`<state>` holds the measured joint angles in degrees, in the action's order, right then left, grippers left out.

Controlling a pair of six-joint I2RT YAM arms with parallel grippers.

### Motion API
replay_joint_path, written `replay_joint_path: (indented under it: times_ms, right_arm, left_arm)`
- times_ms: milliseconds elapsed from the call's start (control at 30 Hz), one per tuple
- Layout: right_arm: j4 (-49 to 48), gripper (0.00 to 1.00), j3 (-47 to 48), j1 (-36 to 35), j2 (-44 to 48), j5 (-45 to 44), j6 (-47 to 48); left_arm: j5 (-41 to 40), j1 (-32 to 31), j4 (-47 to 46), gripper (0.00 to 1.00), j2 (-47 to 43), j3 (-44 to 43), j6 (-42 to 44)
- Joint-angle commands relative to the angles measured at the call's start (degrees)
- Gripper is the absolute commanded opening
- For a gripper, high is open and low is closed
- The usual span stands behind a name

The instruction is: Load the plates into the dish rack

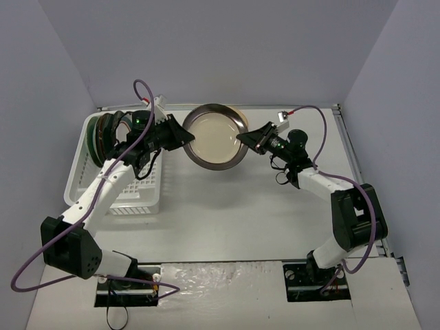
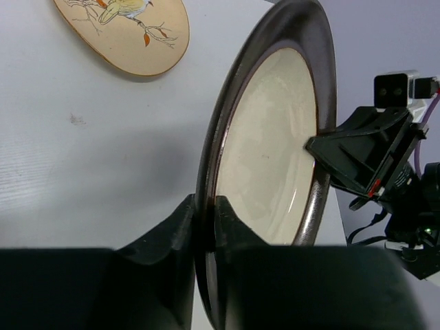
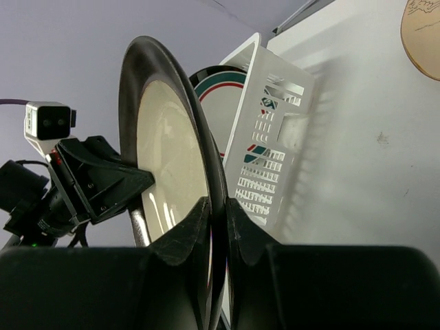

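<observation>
Beige dark-rimmed plate [image 1: 214, 137] hangs beside the rack [image 1: 141, 206], its opposite edges pinched by the left gripper [image 1: 184, 136] and right gripper [image 1: 242, 139]. Several plates [image 1: 103, 134] stand racked; a floral plate [image 2: 130, 31] lies on the table [image 1: 240, 206].

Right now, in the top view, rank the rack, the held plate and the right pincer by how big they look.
1. the rack, largest.
2. the held plate; it is lifted nearer the camera, so it may look bigger than it is.
3. the right pincer, clearly smallest.
</observation>
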<state>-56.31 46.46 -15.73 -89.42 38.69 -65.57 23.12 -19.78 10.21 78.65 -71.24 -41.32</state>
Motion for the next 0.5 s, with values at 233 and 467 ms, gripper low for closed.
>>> replay_joint_path:
  times_ms: [233, 467]
  right_arm:
    - [-6.87, 0.6, 1.44, -0.62, 2.93, 2.53, 3.26]
    - [3.81, 1.0, 2.24, -0.26, 5.15, 0.4, 11.4]
  left_arm:
    - [-0.37, -0.43, -1.68, 0.0, -4.82, -4.62, 4.26]
    - [-7.54, -0.34, 5.57, 0.0, -6.41, -10.19, 13.15]
